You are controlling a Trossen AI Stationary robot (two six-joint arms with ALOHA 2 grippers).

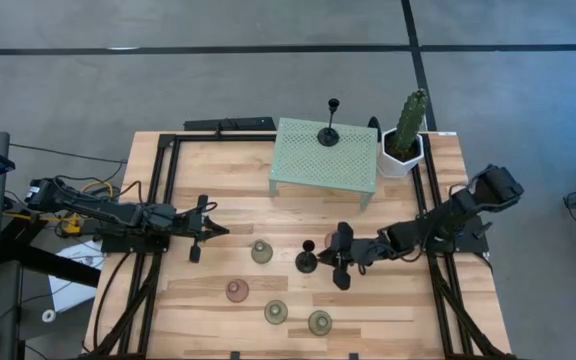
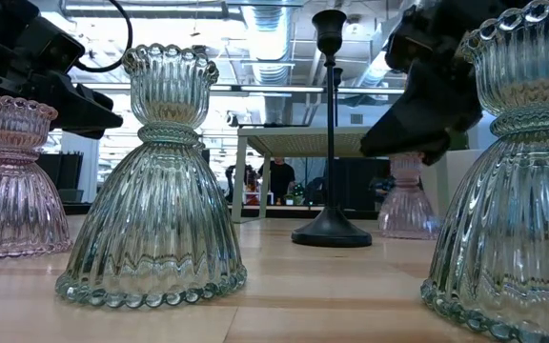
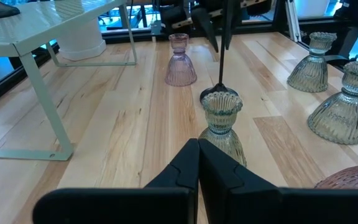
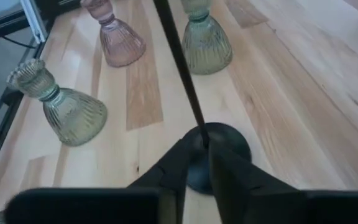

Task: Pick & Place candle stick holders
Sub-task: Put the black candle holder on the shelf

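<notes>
One black thin-stemmed holder (image 1: 308, 260) stands on its round base at the table's middle. A second black one (image 1: 329, 134) stands on the mint perforated stand (image 1: 308, 165). Three pale green glass holders (image 1: 261, 252) (image 1: 275, 312) (image 1: 319, 322) and a pink one (image 1: 237, 291) stand upright on the near half of the table. A second pink one (image 2: 403, 195) shows behind my right gripper. My right gripper (image 1: 325, 259) is slightly open, just right of the black holder's stem (image 4: 185, 81), above its base. My left gripper (image 1: 211, 232) is shut, left of the nearest green holder (image 3: 221, 124).
A green cactus in a white pot (image 1: 405, 140) stands at the far right, beside the mint stand. Black frame rails (image 1: 163, 200) run along the table's left and right sides. Bare wood lies between the stand and the holders.
</notes>
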